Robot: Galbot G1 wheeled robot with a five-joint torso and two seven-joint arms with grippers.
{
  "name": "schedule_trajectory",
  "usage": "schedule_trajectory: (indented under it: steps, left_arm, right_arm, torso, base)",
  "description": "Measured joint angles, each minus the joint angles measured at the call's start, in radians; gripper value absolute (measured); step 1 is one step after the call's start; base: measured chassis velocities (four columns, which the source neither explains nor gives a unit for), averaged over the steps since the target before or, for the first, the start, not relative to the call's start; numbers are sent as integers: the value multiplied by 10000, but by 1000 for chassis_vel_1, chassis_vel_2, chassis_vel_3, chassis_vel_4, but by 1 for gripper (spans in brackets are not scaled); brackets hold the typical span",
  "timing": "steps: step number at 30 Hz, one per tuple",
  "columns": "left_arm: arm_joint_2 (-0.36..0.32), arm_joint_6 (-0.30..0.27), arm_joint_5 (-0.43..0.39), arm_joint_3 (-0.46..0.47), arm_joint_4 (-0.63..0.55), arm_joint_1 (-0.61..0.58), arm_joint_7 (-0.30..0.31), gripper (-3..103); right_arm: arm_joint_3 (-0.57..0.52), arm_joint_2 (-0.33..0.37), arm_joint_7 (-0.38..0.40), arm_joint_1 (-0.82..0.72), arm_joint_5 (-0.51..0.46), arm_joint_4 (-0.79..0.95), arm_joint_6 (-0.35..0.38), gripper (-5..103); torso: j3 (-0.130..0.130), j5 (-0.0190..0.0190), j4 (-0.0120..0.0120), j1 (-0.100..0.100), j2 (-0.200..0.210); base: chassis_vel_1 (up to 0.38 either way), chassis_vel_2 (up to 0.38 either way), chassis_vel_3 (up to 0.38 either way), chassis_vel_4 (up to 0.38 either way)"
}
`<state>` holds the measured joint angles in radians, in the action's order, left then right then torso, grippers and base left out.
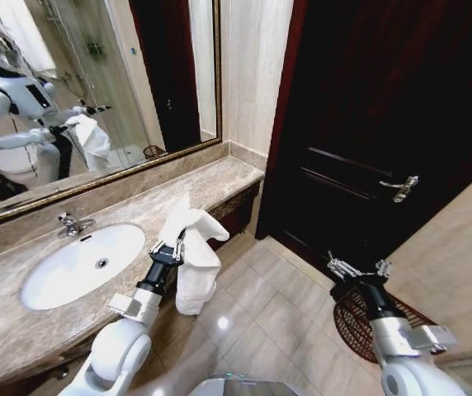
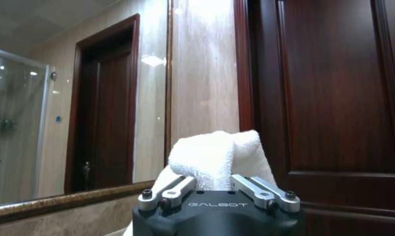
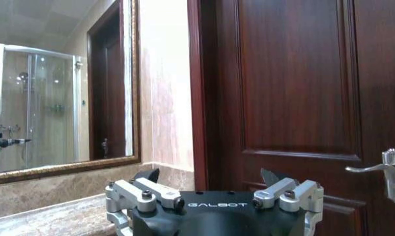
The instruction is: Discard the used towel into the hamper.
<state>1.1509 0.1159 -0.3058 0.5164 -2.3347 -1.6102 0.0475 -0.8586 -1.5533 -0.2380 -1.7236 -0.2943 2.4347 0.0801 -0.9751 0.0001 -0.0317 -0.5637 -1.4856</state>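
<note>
Closest in, the left pincer (image 1: pixel 180 245) had the white towel (image 1: pixel 195 264) clamped near its top, and most of the cloth hung free below it over the floor, just off the front edge of the marble surface (image 1: pixel 21 330). That was the worry: a grip on one bunched fold could let the cloth slide out on any quick swing, and the long tail looked likely to brush the edge of the surface or catch on the way across. On the other side the right pincer (image 1: pixel 356 268) stood wide with nothing in it, raised well above the level of the hamper (image 1: pixel 351 326), which sat on the tiles by the right-hand wall, well apart from the towel. With that arm in front of the basket, a crossing left arm could have clipped it, and a floppy towel dropped from off-centre might have draped over the rim instead of going in. Much of the hamper was masked by the right arm, and its far side was cut off. From the left wrist view, only the towel's top (image 2: pixel 214 157) showed above the fingers, so how deep the grip went was hard to judge. Farther back stood the dark door (image 1: pixel 368 124).
</note>
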Motion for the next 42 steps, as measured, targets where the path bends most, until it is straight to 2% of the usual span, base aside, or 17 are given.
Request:
schedule_trajectory:
  steps: [11,19,42]
  left_arm:
    - [445,-44,251,-229,191,-127,44,7]
    - [689,299,466,-216,428,-250,130,7]
    - [726,607,552,-191,759,20,-119,7]
  right_arm:
    - [-229,109,244,-716,14,119,-232,100]
    - [-138,93,481,-799,91,193,-378,100]
    - [-349,-3,675,-644,52,-124,-658,100]
  torso:
    - [0,-1,1,-1,0]
    - [0,0,-1,-1,1]
    - [0,0,3,-1,1]
  base:
    - [0,0,0,0]
    - [0,0,0,0]
    - [-88,-87,-92,-83]
